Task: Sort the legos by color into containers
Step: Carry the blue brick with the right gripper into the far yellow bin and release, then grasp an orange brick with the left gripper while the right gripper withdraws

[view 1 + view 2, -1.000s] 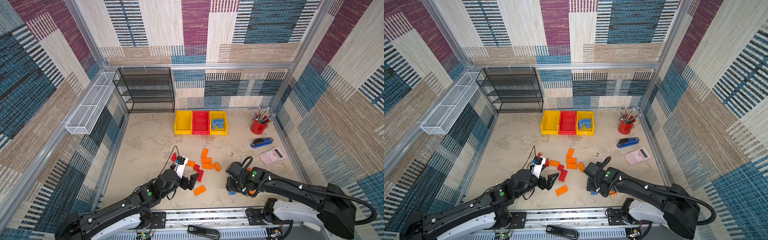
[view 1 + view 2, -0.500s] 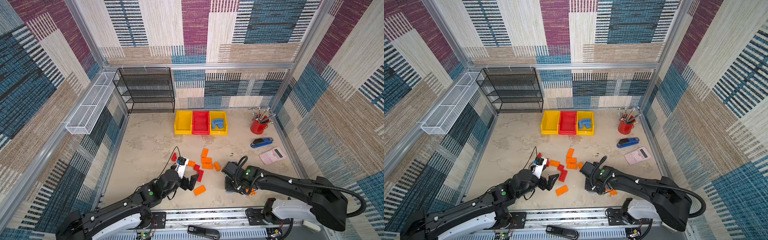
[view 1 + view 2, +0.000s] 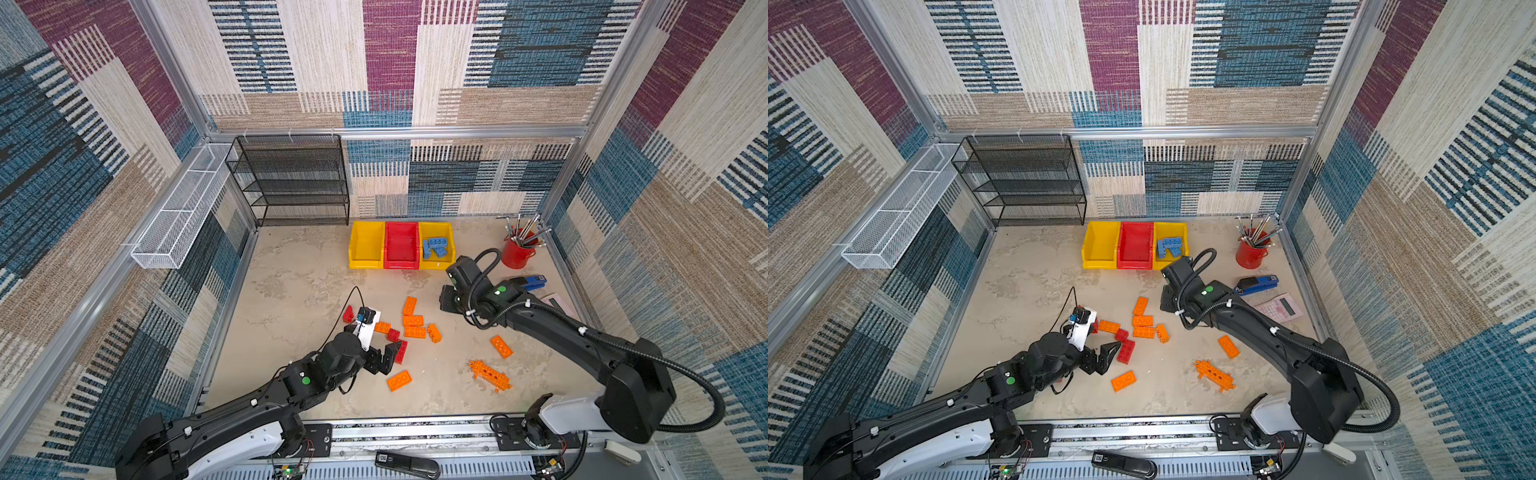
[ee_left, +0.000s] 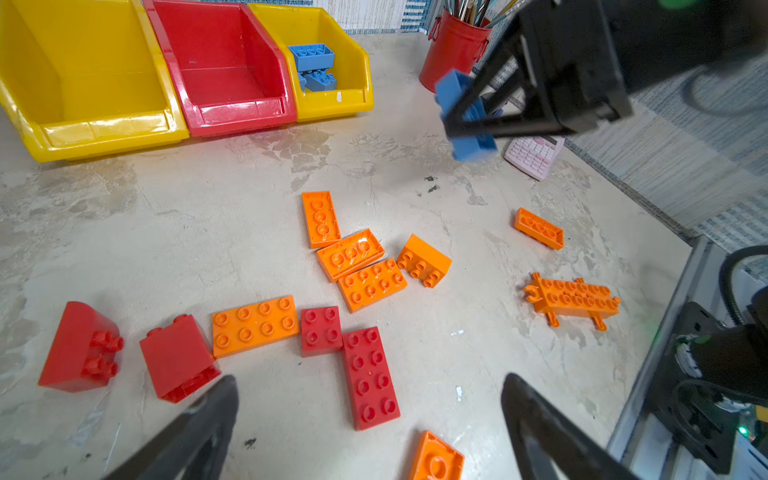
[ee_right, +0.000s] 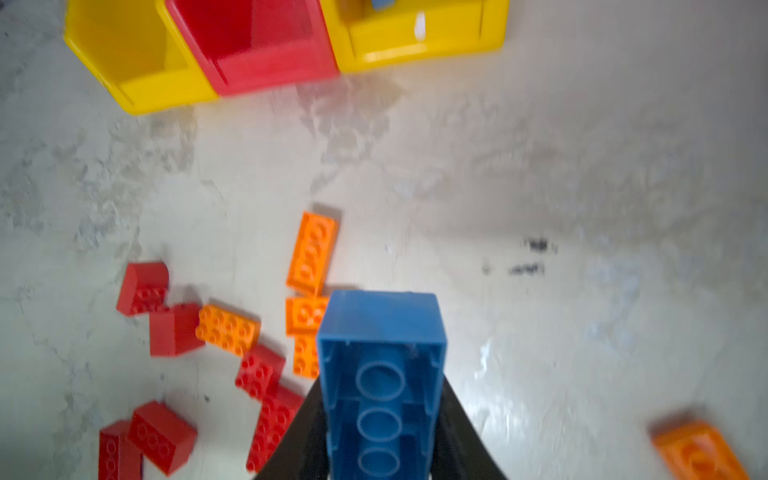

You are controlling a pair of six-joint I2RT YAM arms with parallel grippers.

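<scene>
Where the right gripper (image 5: 380, 415) clamps it, the blue brick (image 5: 380, 320) hangs off the table (image 3: 291, 291) nr the right-hand yellow bin (image 3: 436, 266), hollow underside showing (three round tubes inside); left gripper (image 3: 383, 358) gapes wide over red bricks (image 4: 368, 361).

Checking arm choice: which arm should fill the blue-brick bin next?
Right arm: jaws shut on a blue brick, close to the yellow bin holding blue bricks; the left arm, jaws open, hangs over red bricks.
</scene>
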